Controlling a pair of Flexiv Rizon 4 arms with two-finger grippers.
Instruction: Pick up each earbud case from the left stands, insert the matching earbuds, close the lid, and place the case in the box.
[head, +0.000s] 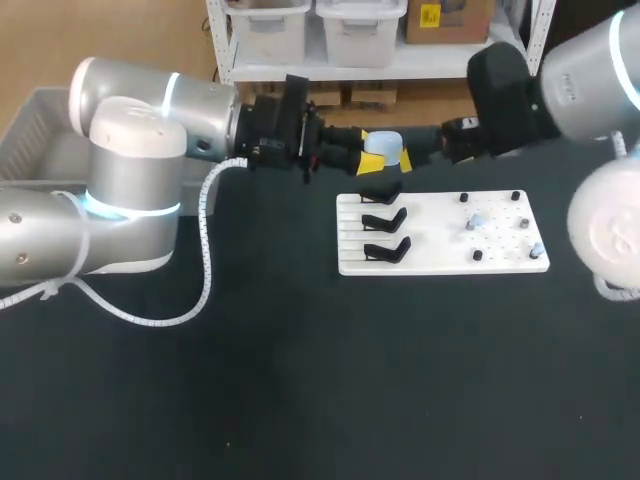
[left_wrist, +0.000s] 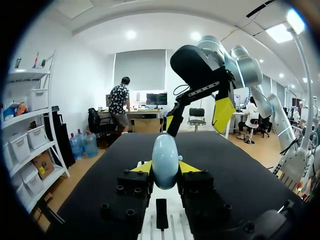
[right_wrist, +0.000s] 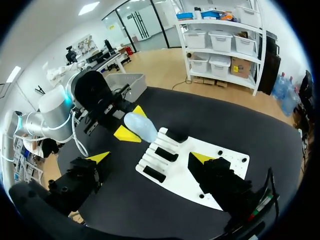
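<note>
A pale blue earbud case (head: 384, 143) is held in the air just behind the white board (head: 440, 262), its lid closed, with my left gripper (head: 372, 151) shut on its two sides. In the left wrist view the case (left_wrist: 165, 155) stands upright between the yellow tips of my left gripper (left_wrist: 166, 169). My right gripper (head: 408, 152) faces it from the other side, wide open and a short way off; its yellow tips (left_wrist: 223, 111) hang ahead of the case. From the right wrist, the case (right_wrist: 140, 126) lies ahead of my open right gripper (right_wrist: 151, 157).
The board carries three empty black stands (head: 385, 220) on its left part, and small pale earbuds (head: 478, 222) among black pegs on its right. A grey bin (head: 40, 130) sits at the table's far left, behind my left arm. A white cable (head: 205, 270) loops over the dark tabletop.
</note>
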